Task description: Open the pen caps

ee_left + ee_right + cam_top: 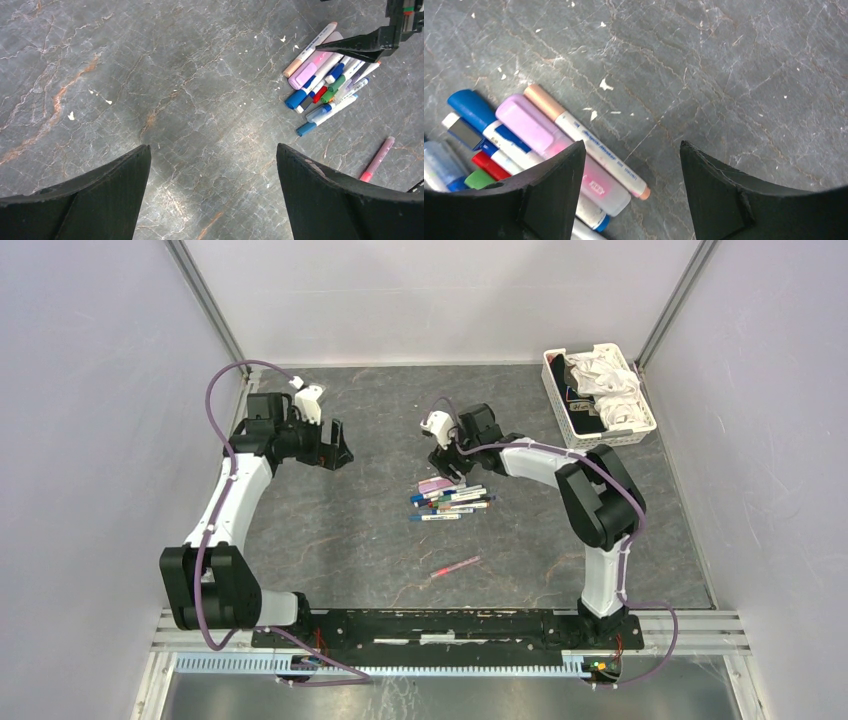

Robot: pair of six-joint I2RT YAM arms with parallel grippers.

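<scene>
At desk (380,540) centre: pens (452,500) lie in a loose pile, roughly parallel and touching. The caps (295,98) sit at the ends of the pens in the pile. The left wrist view shows blue, red, green, lilac and tan ones, all seated on their barrels. None lies loose.

A single pink pen (455,566) lies apart, nearer the arm bases.

Right hand (447,465): low over the far edge of the pile, jaws spread wide, nothing between them. In its wrist view the tan-capped marker (584,140) runs into the gap, and one finger (549,190) overlaps the lilac-capped pen (539,130). Contact with that pen cannot be judged. Blue cap (471,105) lies at the left of that view, red (489,164) and green (478,178) below it.

Left hand (335,445): well to the left of the pile, over bare desk, jaws wide, empty.

Far right corner: white basket (553,380) with crumpled cloth (610,380) inside, well apart from the pens.
</scene>
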